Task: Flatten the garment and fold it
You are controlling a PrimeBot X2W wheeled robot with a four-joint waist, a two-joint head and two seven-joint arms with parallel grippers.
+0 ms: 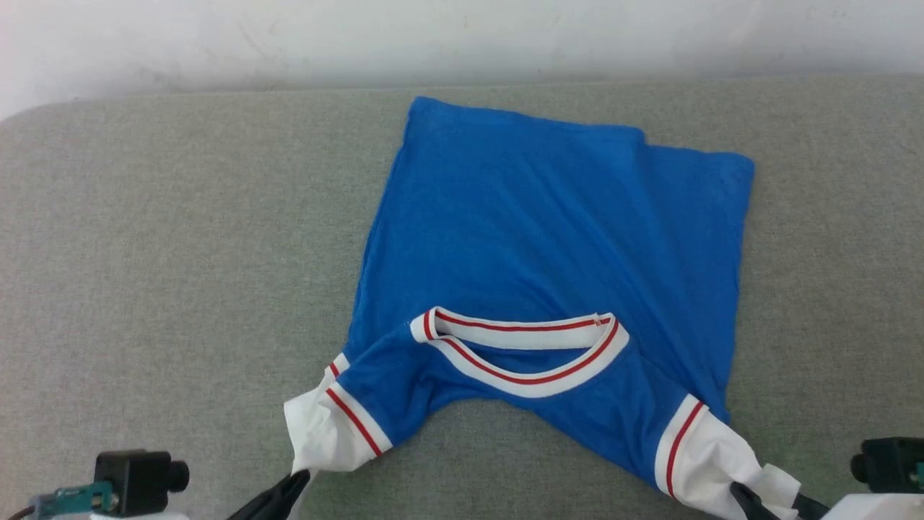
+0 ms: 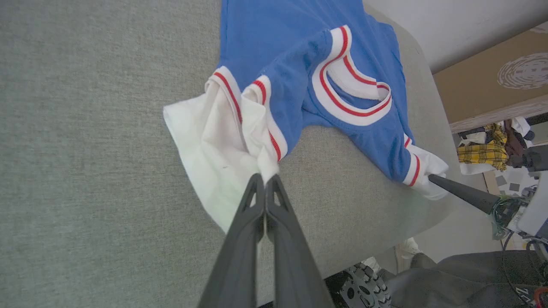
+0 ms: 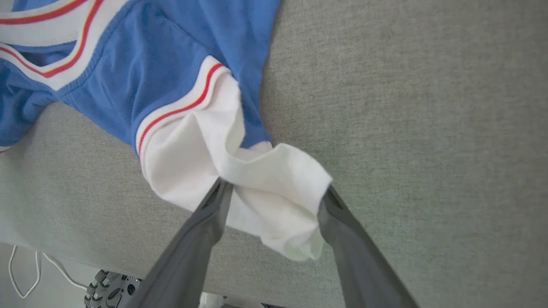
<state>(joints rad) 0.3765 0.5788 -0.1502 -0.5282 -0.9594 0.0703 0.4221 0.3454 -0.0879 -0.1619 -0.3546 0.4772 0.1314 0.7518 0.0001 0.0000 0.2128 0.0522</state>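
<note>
Left gripper (image 2: pixel 265 182) is pressed together, pinching a white sleeve end of the shirt (image 1: pixel 548 238). Right gripper (image 3: pixel 274 190) stands spread, the other sleeve end loose between its fingers. The shirt lies ahead of both, collar nearest, on the pad (image 1: pixel 144 253). Probably best: back the right out low and straight, so the sleeve isn't dragged.

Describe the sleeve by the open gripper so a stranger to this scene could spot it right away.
On the grey pad lies a blue shirt, collar toward the robot. Its right sleeve lies by the pad's near edge at the robot's right. Unlike the left sleeve, pinched by the shut left gripper, this one's crumpled white end lies between the right gripper's spread fingers.
</note>
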